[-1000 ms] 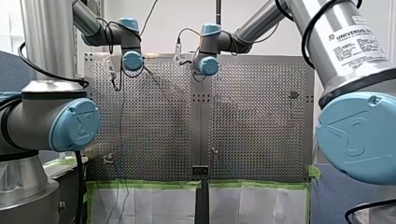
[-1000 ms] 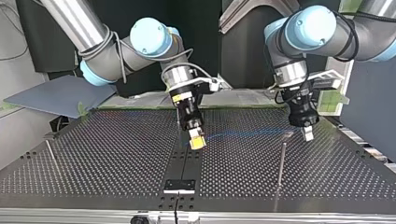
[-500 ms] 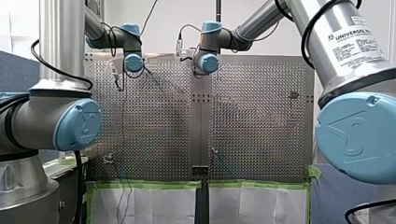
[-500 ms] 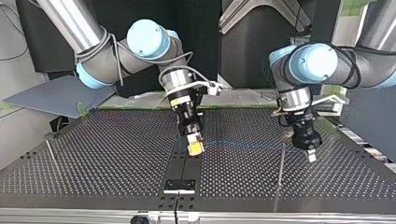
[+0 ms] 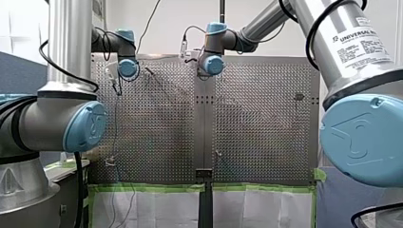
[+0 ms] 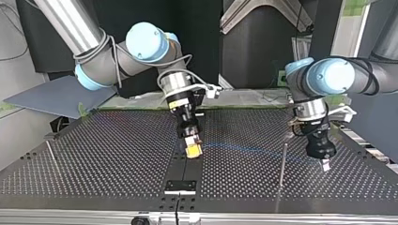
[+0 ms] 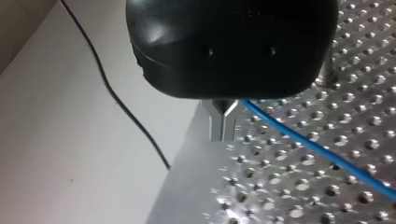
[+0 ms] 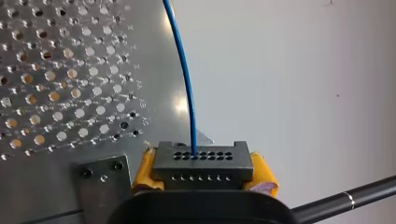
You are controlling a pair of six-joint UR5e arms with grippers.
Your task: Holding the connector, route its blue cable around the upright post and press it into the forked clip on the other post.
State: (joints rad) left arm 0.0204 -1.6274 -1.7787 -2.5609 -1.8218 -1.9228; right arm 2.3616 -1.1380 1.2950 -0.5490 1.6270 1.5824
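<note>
Top view: the cable (image 6: 244, 149) runs from my right tool (image 6: 193, 151) at centre, past a post (image 6: 282, 164), to my left tool (image 6: 325, 165) at right.

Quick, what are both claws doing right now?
Left claw: closed on the blue cable.
Right claw: closed on the connector.

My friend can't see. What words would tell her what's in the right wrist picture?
A black rectangular connector with rows of small holes is clamped between the yellow-padded fingers of my right gripper. A thin blue cable runs from one hole straight ahead of the gripper, along the edge of the shiny perforated metal table.
</note>
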